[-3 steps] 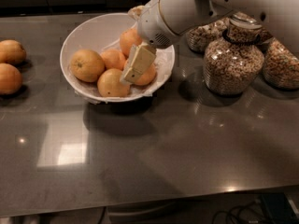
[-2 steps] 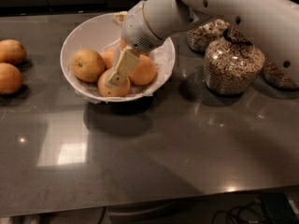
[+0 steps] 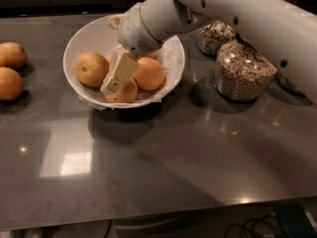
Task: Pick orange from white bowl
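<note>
The white bowl stands at the back left of the dark table and holds several fruits. The orange, the largest and palest, with a dark stem dot, lies at the bowl's left side. My gripper reaches down into the bowl from the upper right. It is open and empty, with its cream fingers just right of the orange, over a smaller fruit at the front. Another deeper-orange fruit lies to the gripper's right. My white arm hides the bowl's back rim.
Two loose oranges lie at the table's left edge. Glass jars of cereal stand right of the bowl, under the arm. The table's front edge runs across the bottom.
My gripper has swung left and forward inside the bowl, from the right-hand fruits to beside the pale orange. The fruits have not visibly moved.
</note>
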Controlling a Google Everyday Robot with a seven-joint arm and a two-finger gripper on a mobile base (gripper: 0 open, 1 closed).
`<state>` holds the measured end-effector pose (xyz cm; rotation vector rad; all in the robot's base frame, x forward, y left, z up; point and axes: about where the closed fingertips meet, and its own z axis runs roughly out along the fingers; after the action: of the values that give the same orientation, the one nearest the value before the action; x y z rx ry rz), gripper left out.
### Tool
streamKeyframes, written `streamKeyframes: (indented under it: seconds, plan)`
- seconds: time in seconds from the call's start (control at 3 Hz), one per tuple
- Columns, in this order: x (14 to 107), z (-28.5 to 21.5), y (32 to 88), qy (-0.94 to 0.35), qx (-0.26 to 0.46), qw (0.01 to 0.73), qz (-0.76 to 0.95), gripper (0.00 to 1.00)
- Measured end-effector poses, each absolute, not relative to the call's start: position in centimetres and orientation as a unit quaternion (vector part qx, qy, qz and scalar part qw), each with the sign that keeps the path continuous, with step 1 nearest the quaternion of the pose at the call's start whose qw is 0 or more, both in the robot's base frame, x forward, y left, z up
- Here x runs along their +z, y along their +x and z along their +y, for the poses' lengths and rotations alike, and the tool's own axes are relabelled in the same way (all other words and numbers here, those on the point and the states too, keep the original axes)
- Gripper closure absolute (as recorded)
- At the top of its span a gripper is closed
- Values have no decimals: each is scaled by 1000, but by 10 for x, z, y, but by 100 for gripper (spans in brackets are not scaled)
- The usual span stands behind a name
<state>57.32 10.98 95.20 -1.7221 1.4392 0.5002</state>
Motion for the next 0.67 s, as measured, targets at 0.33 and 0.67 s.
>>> streamKeyframes:
  seconds: [0.33,0.67]
  plan:
    - [952,106,571,-681,191,414,573,18]
    - [953,105,571,-682,179,417,574,29]
